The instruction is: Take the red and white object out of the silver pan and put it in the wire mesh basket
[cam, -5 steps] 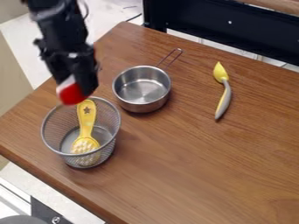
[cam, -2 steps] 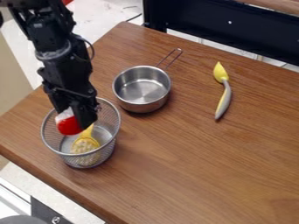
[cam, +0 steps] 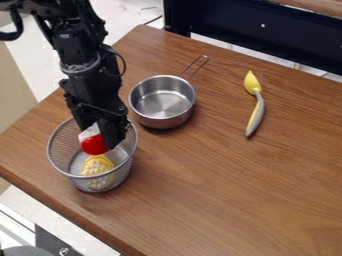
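Tool [cam: 104, 142] grips red-white object [cam: 94, 144] at mesh basket [cam: 59, 156] mouth.

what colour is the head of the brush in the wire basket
The brush head is yellow with pale bristles, in the camera view.

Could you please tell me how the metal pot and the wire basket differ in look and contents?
The pot has solid, shiny walls, while the basket has see-through mesh ones. The pot has a long wire handle; the basket shows none. The pot is empty, whereas the basket holds a yellow brush. Both are round, silvery and upright on the table.
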Available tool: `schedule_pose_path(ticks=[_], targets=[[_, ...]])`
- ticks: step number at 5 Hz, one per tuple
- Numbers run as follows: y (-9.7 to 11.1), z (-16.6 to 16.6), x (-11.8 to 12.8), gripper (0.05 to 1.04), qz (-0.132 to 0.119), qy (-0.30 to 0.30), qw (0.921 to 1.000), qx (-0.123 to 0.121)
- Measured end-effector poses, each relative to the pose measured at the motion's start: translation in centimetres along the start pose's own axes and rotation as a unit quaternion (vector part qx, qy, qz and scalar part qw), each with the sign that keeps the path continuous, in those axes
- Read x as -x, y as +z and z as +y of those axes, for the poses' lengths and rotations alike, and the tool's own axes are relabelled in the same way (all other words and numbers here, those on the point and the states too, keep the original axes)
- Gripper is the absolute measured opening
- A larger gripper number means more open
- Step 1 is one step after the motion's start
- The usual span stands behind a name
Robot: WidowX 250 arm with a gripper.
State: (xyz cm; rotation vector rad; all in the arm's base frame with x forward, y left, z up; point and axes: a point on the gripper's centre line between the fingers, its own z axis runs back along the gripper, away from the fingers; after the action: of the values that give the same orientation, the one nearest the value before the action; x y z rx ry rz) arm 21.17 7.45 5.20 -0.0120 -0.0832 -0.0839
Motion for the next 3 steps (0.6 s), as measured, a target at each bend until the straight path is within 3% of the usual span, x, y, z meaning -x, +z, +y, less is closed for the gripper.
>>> schedule_pose_path(ticks=[1, 2, 3], targets=[[-0.27, -0.85, -0.12, 0.646, 0.017, 0.016, 0.9996, 0.018], [-0.07, -0.94, -0.25, 0.927, 0.029, 0.034, 0.9986, 0.027], [0.51, -0.64, -0.22, 1.007, 0.037, 0.041, 0.9978, 0.037]])
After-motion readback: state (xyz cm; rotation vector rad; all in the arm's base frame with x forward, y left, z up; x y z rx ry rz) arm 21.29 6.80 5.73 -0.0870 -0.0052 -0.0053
